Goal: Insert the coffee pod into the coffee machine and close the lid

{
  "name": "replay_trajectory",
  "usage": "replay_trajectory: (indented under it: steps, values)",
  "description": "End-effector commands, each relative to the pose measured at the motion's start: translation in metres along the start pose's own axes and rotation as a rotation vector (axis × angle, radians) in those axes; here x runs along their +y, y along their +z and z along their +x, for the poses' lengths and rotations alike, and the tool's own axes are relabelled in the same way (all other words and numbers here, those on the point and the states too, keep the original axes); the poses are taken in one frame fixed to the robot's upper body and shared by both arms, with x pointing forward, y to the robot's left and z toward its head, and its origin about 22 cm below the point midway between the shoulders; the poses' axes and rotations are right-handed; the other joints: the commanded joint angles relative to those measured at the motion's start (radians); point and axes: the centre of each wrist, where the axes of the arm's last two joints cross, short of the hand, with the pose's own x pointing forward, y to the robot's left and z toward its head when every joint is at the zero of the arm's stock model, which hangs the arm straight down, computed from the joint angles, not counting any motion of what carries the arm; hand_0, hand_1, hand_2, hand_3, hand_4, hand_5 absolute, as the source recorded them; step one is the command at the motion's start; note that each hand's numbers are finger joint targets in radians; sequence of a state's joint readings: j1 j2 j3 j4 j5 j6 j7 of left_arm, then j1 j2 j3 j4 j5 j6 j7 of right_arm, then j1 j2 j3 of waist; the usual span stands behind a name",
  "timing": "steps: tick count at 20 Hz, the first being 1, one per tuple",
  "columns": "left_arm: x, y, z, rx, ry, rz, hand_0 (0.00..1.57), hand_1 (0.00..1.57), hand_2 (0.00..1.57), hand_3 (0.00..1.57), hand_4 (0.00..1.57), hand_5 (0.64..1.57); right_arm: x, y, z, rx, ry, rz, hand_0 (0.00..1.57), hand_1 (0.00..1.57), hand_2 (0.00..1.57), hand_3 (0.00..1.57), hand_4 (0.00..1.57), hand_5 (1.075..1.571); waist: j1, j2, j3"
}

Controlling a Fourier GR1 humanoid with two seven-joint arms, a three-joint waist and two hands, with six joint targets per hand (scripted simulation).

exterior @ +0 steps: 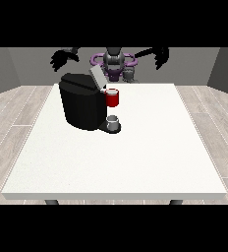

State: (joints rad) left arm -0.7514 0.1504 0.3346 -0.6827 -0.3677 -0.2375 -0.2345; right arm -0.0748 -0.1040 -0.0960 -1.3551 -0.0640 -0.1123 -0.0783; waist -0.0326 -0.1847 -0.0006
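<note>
A black coffee machine (81, 106) stands left of the table's middle. Its grey lid (96, 76) is tilted up and open above a red pod holder (113, 99). Under the holder a small grey cup (113, 120) rests on the machine's base. The hand at the view's left (62, 58) hangs raised behind the machine, fingers spread, holding nothing. The hand at the view's right (161, 56) is also raised, open, up and to the right of the machine.
The white table (135, 157) stretches wide towards the camera, on a wooden floor with grey walls behind. The robot's torso (114, 61) is at the far edge, behind the machine.
</note>
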Motion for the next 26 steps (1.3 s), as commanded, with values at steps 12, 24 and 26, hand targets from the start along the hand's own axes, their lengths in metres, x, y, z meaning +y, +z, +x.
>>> replay_trajectory:
  steps: [12,24,26]
  values:
    - [-0.041,0.059,-0.068,0.066,0.29,0.022,0.0,0.0,0.0,0.0,0.14,1.571,0.01,-0.027,0.072,-0.093,0.054,0.227,0.0,0.0,0.0,0.0,0.0,1.571,0.125,-0.058,0.0006]
    - [-0.035,0.067,-0.026,-0.032,0.314,0.018,0.0,0.0,0.0,0.0,0.0,1.571,0.031,-0.056,0.09,-0.154,0.062,0.287,0.0,0.0,0.0,0.0,0.0,1.571,0.188,0.054,0.0009]
    - [-0.038,0.08,-0.037,-0.052,0.307,0.031,0.0,0.0,0.0,0.0,0.0,1.571,0.048,-0.057,0.09,-0.188,0.036,0.279,0.0,0.0,0.0,0.0,0.0,1.571,0.189,0.093,0.0008]
